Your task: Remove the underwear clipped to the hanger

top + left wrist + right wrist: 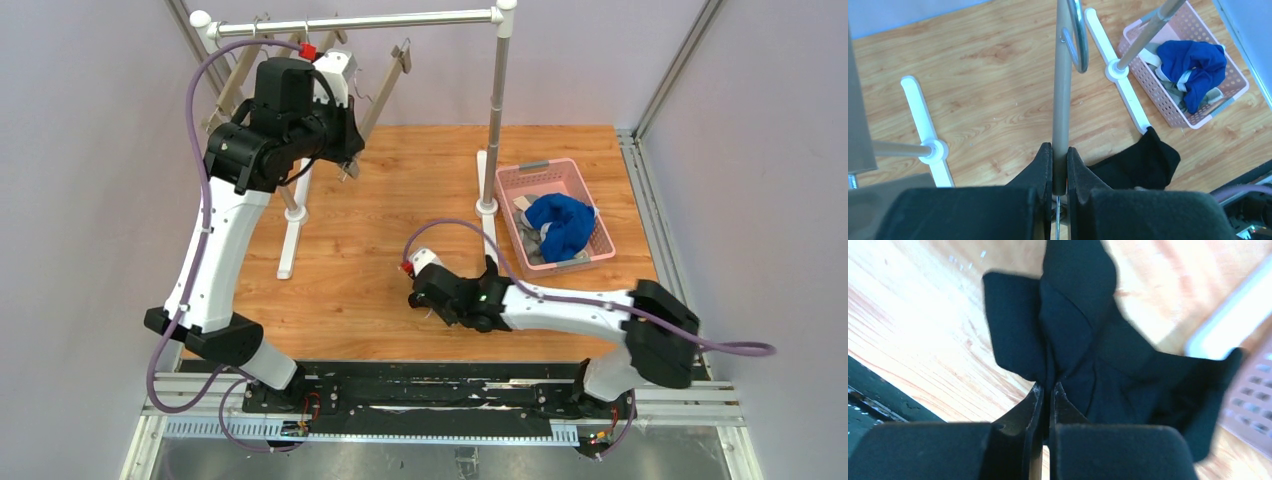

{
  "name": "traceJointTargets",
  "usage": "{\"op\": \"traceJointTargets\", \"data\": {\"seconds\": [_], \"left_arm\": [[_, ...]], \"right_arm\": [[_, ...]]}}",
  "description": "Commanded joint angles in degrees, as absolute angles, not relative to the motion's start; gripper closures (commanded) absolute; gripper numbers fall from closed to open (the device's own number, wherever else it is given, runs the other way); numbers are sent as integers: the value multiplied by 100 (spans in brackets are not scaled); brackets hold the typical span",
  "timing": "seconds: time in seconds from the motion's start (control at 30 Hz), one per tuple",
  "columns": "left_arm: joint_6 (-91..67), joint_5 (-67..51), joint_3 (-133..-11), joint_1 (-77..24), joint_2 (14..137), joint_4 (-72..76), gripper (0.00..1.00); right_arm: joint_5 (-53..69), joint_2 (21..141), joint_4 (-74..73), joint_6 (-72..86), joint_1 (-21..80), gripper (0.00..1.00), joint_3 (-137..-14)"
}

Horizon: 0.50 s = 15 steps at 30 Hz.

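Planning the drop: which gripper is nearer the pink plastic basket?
Right. The right gripper is left of the pink basket; the left gripper grips the wooden hanger, farther left.

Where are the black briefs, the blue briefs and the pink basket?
black briefs [1073, 340], right wrist view, bunched middle.
blue briefs [562, 225], top view, middle of heap.
pink basket [1168, 107], left wrist view, side wall.

The blue briefs [1193, 62] hide most of the grey briefs [1174, 93] beneath.

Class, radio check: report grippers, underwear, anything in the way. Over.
Left gripper shut on hanger. Right gripper shut on black briefs. Blue briefs, grey briefs in basket. Rack foot between right gripper and basket.
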State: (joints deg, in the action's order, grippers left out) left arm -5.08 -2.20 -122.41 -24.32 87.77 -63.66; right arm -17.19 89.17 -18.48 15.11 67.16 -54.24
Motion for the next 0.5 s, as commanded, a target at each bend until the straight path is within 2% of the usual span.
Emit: {"op": "traceJointTargets", "data": {"seconds": [0.0, 0.17, 0.47], "left_arm": [[-423, -235, -12528, -2339, 8870, -6407, 100], [-396, -44, -12754, -2290, 8953, -6407, 100], [-557, -178, -13706, -2227, 9391, -6389, 100]], "right_arm": [[-3125, 7744, -2356, 1577, 6612, 99, -5500], [-4142, 6498, -2525, 1221, 6124, 99, -5510], [-4331, 5291, -1640, -264, 4781, 99, -6082]]}}
